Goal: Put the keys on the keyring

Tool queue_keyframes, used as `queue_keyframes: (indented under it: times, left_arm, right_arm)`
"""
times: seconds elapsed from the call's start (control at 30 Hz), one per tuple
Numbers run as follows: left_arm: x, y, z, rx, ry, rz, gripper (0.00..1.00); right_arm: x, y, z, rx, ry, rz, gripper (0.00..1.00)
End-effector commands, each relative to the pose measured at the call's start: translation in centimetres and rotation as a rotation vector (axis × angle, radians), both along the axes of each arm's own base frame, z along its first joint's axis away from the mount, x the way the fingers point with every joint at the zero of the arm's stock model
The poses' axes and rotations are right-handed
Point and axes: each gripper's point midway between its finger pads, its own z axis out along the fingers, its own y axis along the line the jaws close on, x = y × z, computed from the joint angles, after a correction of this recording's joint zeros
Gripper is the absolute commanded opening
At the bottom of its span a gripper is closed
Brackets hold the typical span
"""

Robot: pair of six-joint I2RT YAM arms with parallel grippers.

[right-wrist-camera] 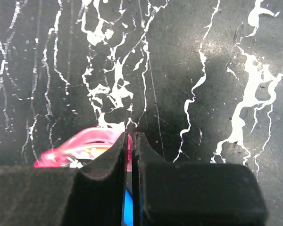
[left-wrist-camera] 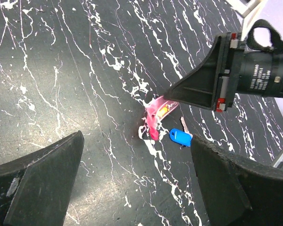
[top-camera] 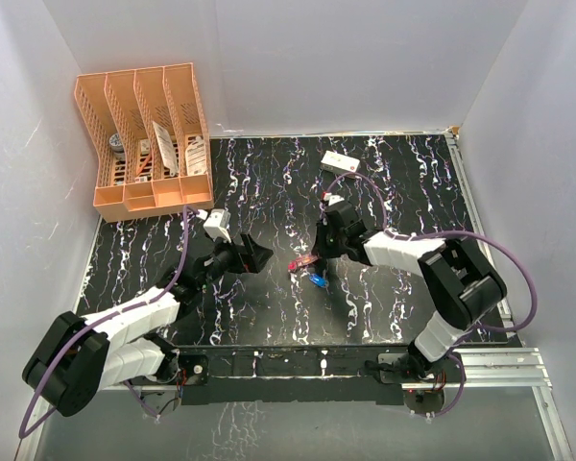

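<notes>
There are a key and a keyring, and you will find both near the middle of the black, white-veined table (top-camera: 269,317), just beside each other. In the far left corner stands one peach plastic file organizer (top-camera: 144,144) with four slots. Your left arm stretches in low from the near left. Its left gripper (top-camera: 256,255) is spread wide and holds nothing; it is aimed at the key and keyring but apart from them. The pink keyring (left-wrist-camera: 155,120) lies with its long axis roughly left to right in the top view, its right end at the right gripper (top-camera: 315,255). The blue-headed key (left-wrist-camera: 180,138) lies flat just on the near side of it, silvery end pointing toward that gripper. Your right arm bends in from the near right, elbow raised. Its fingers (right-wrist-camera: 188,188) are clamped on the pink keyring's end, with a pink sliver showing in the slit between them. One white rectangular box (top-camera: 339,161) lies beyond, well apart.
</notes>
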Motion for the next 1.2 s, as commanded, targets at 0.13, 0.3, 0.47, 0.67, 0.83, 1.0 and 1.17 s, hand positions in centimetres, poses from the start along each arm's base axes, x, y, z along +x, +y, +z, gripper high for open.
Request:
queue_keyframes:
  times: [0.13,0.3,0.47,0.67,0.83,1.0,1.17]
  left_arm:
    - [0.1,-0.9,2.4,-0.057,-0.097,-0.051,0.95]
    - [-0.4,-2.5,4.4,-0.099,-0.166,-0.156,0.95]
    - [-0.8,-3.4,5.0,-0.119,-0.212,-0.223,0.95]
    - [-0.4,-4.5,5.8,-0.129,-0.240,-0.271,0.95]
    - [0.7,-5.3,6.0,-0.125,-0.219,-0.278,0.95]
    - [2.2,-5.8,6.0,-0.150,-0.183,-0.231,0.95]
    - [4.0,-6.5,5.9,-0.149,-0.140,-0.194,0.95]
  right_arm:
    - [3.6,1.1,11.8,0.127,-0.362,0.005,0.00]
    - [4.0,1.0,15.3,0.130,-0.452,0.028,0.00]
    - [3.8,0.6,17.1,0.141,-0.500,0.025,0.00]
    - [3.0,0.7,18.7,0.163,-0.529,0.043,0.00]
    - [2.4,0.6,19.5,0.166,-0.537,0.054,0.00]
    - [1.8,0.9,19.8,0.169,-0.541,0.065,0.00]
    - [0.9,1.5,20.1,0.181,-0.547,0.088,0.00]
